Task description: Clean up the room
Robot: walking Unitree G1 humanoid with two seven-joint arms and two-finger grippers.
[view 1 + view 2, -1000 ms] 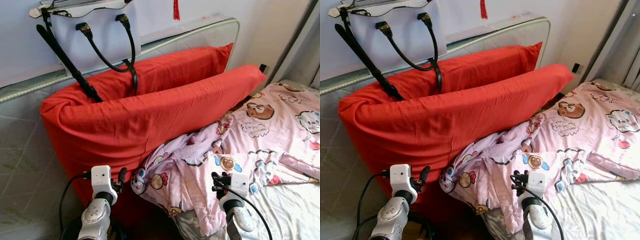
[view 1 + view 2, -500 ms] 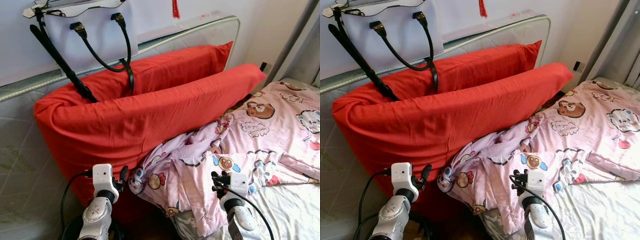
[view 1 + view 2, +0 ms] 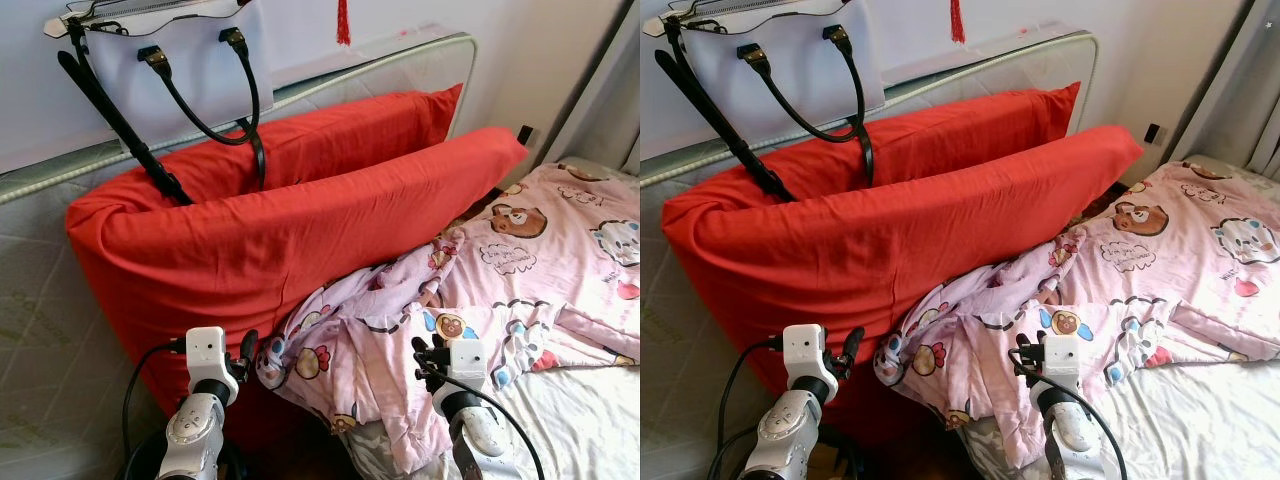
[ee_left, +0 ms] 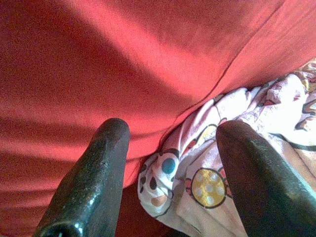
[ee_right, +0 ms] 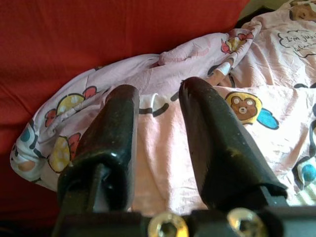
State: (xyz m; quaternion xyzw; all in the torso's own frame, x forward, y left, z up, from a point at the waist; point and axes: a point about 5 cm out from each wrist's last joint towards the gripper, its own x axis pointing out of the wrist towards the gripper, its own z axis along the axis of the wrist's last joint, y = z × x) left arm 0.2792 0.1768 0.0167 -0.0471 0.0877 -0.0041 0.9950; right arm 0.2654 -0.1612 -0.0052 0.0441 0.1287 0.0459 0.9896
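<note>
Tidying: barely begun; blanket (image 3: 500,290) lies crumpled against red pillow (image 3: 300,240).
Left claw (image 4: 170,163): wide open, empty.
Right claw (image 5: 158,128): slightly parted, empty, above blanket.

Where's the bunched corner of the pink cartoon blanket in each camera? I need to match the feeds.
Left eye view: bunched blanket corner, low centre, against the red pillow.
Right eye view: low centre, same spot.
Left wrist view: between the left hand's fingers.
Right wrist view: beyond the right hand, at.
Shared landmark: the red pillow.
</note>
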